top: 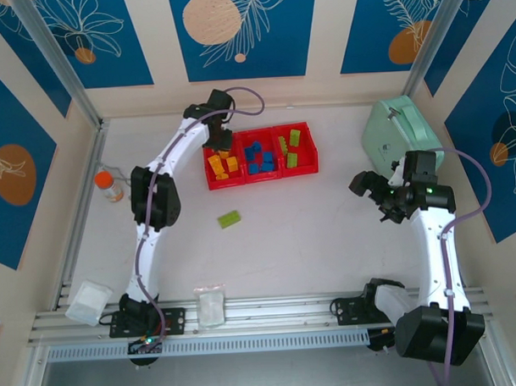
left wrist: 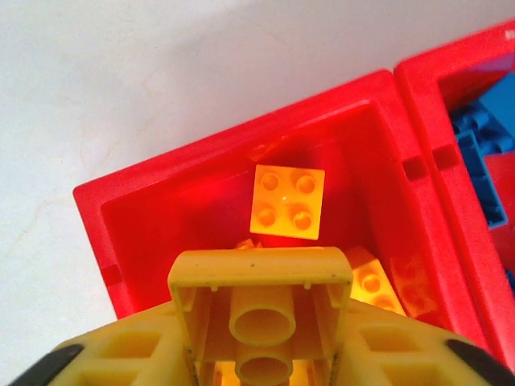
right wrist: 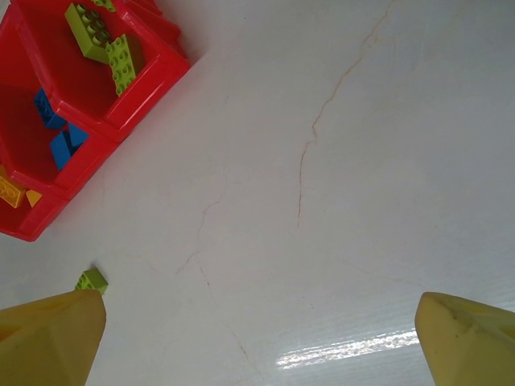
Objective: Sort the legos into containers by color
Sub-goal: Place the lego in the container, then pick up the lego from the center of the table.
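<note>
Legos (top: 258, 156) sit sorted in the containers (top: 226, 183), one lime brick (top: 229, 218) outside.

Red containers (top: 241, 183) with orange-yellow, blue and lime-green legos (top: 257, 157); white table (top: 302, 238); mint-green case (top: 398, 130); blue, leaf-patterned wall panels (top: 274, 36).

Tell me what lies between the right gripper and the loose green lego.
Bare table: the top view shows nothing else between the right gripper and the green lego.
</note>
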Robot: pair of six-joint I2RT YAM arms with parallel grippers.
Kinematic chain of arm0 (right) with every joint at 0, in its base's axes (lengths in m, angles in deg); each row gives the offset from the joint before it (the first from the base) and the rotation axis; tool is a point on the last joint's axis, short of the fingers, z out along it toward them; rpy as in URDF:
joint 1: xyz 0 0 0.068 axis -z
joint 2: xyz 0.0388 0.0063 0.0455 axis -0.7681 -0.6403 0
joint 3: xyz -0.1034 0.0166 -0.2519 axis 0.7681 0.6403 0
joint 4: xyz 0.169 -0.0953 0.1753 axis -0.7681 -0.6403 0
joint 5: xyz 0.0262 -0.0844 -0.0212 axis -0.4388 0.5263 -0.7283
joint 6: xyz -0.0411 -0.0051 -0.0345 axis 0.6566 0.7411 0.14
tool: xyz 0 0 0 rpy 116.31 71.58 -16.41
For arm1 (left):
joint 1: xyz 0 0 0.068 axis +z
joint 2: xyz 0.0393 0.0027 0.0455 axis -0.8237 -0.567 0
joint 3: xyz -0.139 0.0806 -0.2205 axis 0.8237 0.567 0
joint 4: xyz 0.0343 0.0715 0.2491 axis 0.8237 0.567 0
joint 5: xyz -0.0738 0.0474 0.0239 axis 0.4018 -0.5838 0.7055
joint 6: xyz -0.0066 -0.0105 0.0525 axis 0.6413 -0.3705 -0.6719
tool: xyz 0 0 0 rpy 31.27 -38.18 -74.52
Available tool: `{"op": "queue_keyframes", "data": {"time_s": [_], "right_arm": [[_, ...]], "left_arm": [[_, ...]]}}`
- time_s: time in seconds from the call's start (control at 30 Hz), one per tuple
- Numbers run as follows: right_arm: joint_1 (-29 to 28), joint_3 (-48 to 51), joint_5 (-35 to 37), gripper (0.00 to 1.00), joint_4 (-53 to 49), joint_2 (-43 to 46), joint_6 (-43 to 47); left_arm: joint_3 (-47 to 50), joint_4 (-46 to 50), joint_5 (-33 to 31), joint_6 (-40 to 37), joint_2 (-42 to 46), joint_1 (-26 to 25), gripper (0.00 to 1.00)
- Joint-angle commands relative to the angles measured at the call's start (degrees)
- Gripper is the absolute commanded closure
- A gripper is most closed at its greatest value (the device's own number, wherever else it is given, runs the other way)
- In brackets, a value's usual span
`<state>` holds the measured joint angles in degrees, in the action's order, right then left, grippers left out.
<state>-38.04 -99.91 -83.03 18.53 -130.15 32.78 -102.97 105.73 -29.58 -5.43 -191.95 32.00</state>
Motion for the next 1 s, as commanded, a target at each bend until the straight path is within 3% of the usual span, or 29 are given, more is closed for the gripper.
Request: {"op": "queue_keyframes", "data": {"time_s": [0.0,0.1,0.23,0.33,0.53,0.73,0.97], "right_arm": [[0.28,0.39,-2.02,0.01,-1.36,0.08,1.08],[0.34,-0.37,-2.06,0.01,-1.42,-0.87,0.92],[0.34,-2.06,0.2,0.01,-3.13,-2.37,0.24],[0.37,-2.51,0.86,0.01,-3.77,-3.02,0.2],[0.16,-2.22,-1.46,0.01,-2.58,-4.33,-1.09],[-1.76,-1.94,-3.41,0.01,-0.04,-6.46,-2.47],[-9.14,-2.89,-4.44,0.01,2.97,-10.59,-3.02]], "left_arm": [[-3.0,2.17,-0.35,-1.07,-0.49,0.74,0.53],[-2.9,2.18,-0.5,-2.0,0.72,0.94,0.39],[-2.75,4.36,4.68,-5.5,3.14,1.05,0.16],[2.34,3.7,6.53,-5.5,7.66,1.06,0.0],[22.03,-2.77,10.41,-2.21,21.56,1.01,0.01],[40.07,-6.27,20.66,2.31,31.49,0.96,0.01],[51.78,-7.26,18.76,12.3,34.53,-1.21,0.01]]}}
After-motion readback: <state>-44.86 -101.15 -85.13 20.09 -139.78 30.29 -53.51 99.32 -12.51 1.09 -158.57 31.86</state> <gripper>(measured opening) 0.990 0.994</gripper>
